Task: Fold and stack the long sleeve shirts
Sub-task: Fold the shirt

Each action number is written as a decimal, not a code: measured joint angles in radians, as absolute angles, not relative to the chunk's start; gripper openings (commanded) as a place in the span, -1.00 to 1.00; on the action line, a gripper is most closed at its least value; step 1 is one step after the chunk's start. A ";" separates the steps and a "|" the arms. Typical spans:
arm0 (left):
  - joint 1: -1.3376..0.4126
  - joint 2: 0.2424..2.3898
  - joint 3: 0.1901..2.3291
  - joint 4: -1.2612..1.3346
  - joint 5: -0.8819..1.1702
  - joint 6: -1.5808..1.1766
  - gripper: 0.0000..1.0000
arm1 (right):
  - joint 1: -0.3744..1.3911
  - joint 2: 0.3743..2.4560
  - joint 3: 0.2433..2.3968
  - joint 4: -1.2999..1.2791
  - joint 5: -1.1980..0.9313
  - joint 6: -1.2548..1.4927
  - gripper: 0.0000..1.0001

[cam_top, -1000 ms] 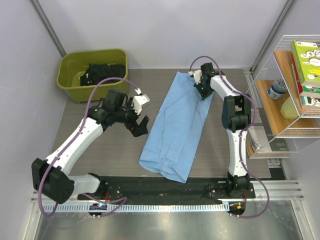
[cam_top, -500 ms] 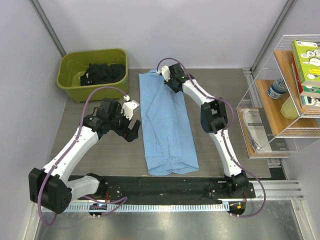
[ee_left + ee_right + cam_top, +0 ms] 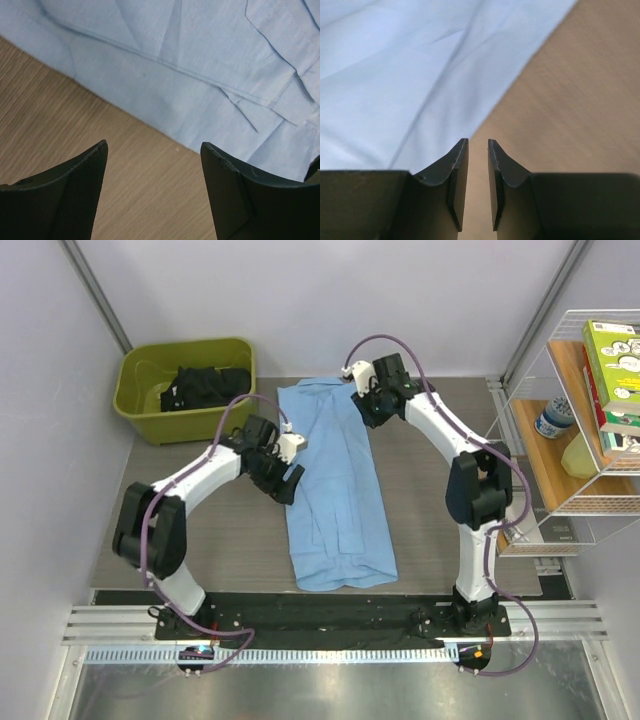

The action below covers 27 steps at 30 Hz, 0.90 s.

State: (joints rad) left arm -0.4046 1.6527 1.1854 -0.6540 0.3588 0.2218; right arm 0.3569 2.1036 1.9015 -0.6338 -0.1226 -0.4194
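Observation:
One light blue long sleeve shirt (image 3: 335,490) lies folded into a long strip down the middle of the table, collar end far. My left gripper (image 3: 286,478) is open and empty just above the table at the shirt's left edge. In the left wrist view the left gripper (image 3: 154,145) frames bare table, with the shirt (image 3: 200,60) just beyond. My right gripper (image 3: 367,408) is at the shirt's far right edge. In the right wrist view the right gripper (image 3: 477,141) has only a narrow gap with nothing in it, over bare table beside the shirt (image 3: 395,75).
A green bin (image 3: 135,400) with dark clothes (image 3: 205,385) stands at the far left. A wire shelf (image 3: 590,510) with books and a bottle stands at the right. A black rail (image 3: 330,615) runs along the near edge.
The right gripper dragged the shirt left and straightened it, then let go and moved right off its edge. The left gripper moved down to the shirt's left edge.

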 measured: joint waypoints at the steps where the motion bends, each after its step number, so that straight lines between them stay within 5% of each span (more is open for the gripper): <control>1: -0.415 1.681 1.200 -0.653 0.355 0.224 0.50 | 0.358 2.063 1.850 -0.639 -0.152 -0.407 -0.46; 10: -0.451 1.958 1.379 -0.647 0.258 0.252 0.40 | 0.335 1.952 1.568 -0.713 -0.332 -0.318 -0.46; 21: -0.415 2.134 1.625 -0.677 0.148 0.290 0.44 | 0.296 1.964 1.591 -0.733 -0.354 -0.282 -0.38; 27: -0.400 2.130 1.631 -0.697 0.171 0.318 0.55 | 0.254 1.989 1.760 -0.737 -0.366 -0.278 0.04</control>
